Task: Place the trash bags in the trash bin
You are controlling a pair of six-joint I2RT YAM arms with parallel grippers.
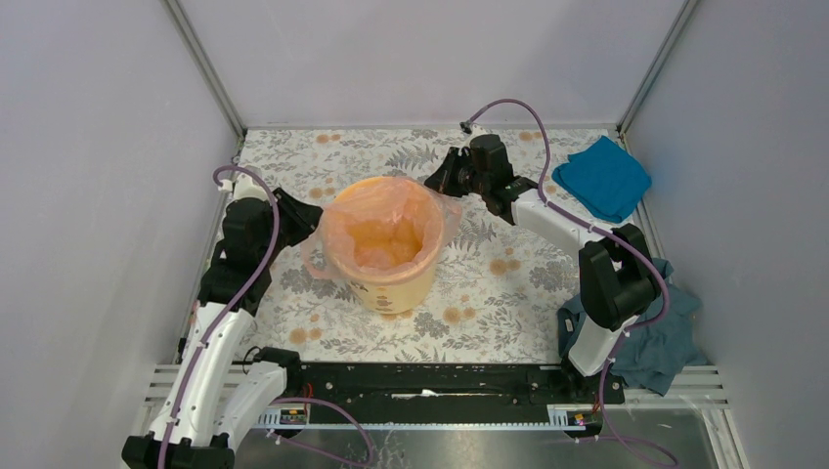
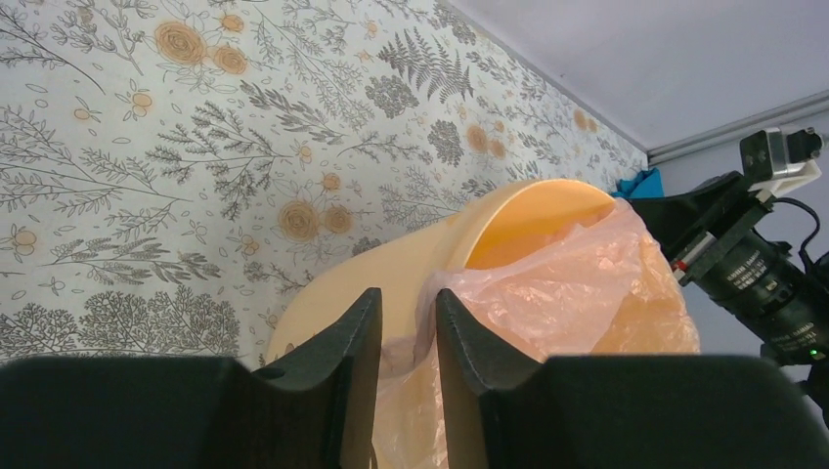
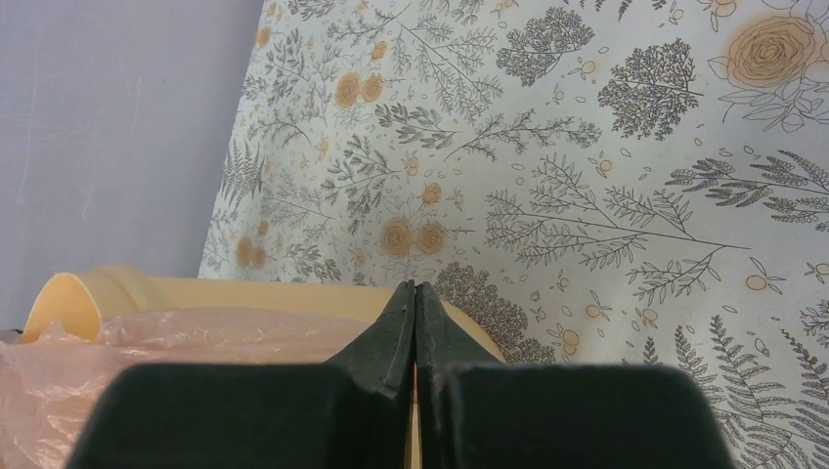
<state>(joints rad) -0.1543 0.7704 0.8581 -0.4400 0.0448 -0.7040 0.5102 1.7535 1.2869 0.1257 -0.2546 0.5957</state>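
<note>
Pale pink trash bag film sits inside the yellow trash bin, edges draped over its rim, with the left gripper narrowly spread around loose film and the right gripper pressed together nearby, so probably only tucking remains.

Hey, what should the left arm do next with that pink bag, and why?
Probably close the left gripper on the trash bag film seen between its parted jaws: the film bunches at the trash bin rim there, and part of the rim shows bare.
</note>
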